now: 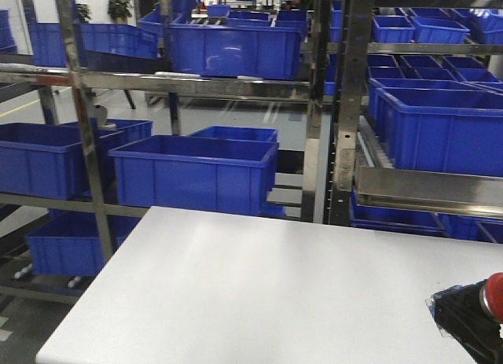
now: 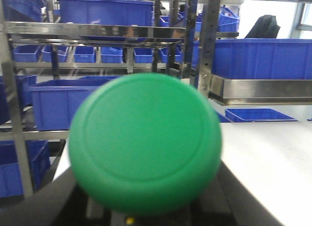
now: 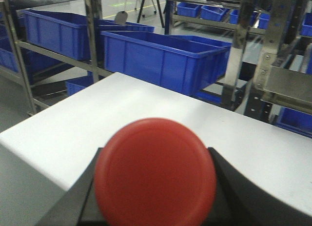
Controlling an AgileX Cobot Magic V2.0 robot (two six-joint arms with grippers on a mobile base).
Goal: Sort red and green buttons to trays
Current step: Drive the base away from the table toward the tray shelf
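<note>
Two buttons fill the wrist views, each a smooth round dome with a faint ring pressed into its face. The green button (image 2: 145, 143) sits in the left gripper (image 2: 144, 204), whose dark fingers (image 2: 44, 206) close in under the cap. The red button (image 3: 155, 172) is pinched likewise in the right gripper (image 3: 155, 196), above the white table (image 3: 73, 128), with blue crates (image 1: 196, 171) behind.

Behind the white worktop (image 1: 259, 285) stand steel racks (image 1: 86, 144) loaded with blue crates (image 1: 192, 171); grey floor (image 3: 19, 196) lies to the worktop's left.
</note>
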